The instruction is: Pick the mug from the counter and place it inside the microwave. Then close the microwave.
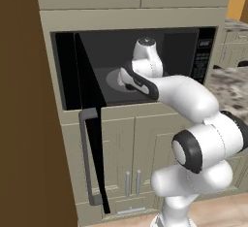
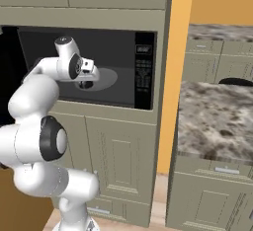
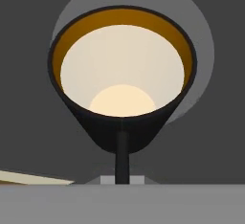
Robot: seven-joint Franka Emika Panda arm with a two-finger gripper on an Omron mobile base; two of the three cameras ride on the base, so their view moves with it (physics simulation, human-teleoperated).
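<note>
The mug (image 3: 122,122) is showing matt black outside, glossy cream inside. The counter (image 2: 217,121) is looking like mottled stone.

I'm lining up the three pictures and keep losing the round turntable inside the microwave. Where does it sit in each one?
Left base view: the turntable lies left of centre in the microwave, partly behind the arm's wrist.
Right base view: it lies on the microwave floor, just right of the hand.
Hand view: a grey disc around and behind the mug, which the jaws hold.
Shared landmark: the turntable itself; both base views also share the microwave's button panel.
</note>
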